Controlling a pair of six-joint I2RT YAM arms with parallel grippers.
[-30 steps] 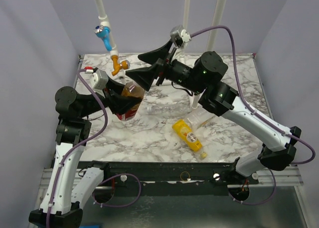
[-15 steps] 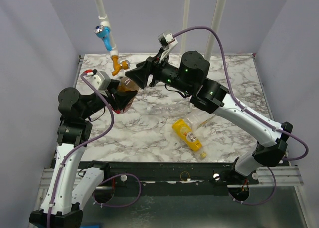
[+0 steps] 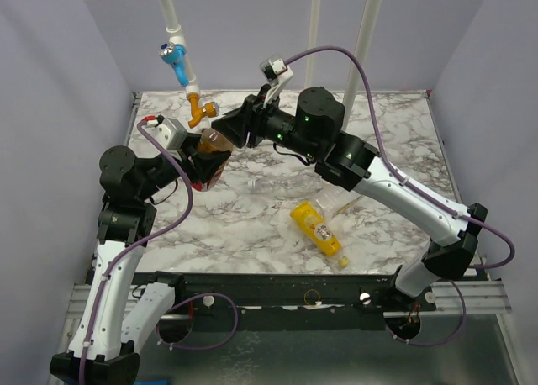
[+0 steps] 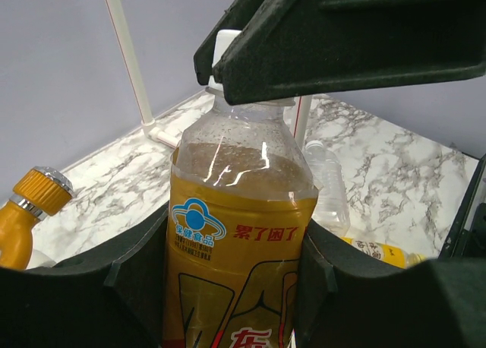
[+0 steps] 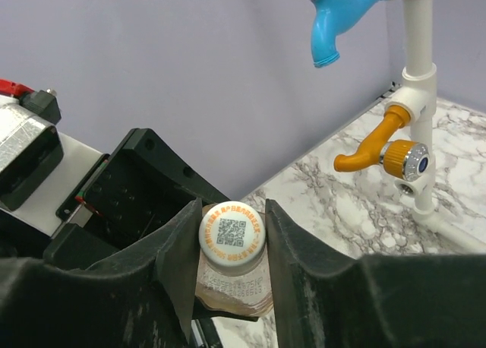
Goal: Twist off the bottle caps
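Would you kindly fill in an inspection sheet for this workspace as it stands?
Surface: white-and-grey marble tabletop.
Job's things: brown plastic bottle with red label held tilted off the tabletop, white round plastic screw cap on it; yellow-orange plastic bottle, slim clear plastic bottle and wider clear plastic bottle lying on the tabletop.
Clutter: nothing seen.
Grippers: left gripper shut on the brown bottle's body; right gripper shut on its cap.
Cables: purple cables loop from both wrists.
Surroundings: white pipe with blue tap handle and orange tap, back-left; lavender walls.
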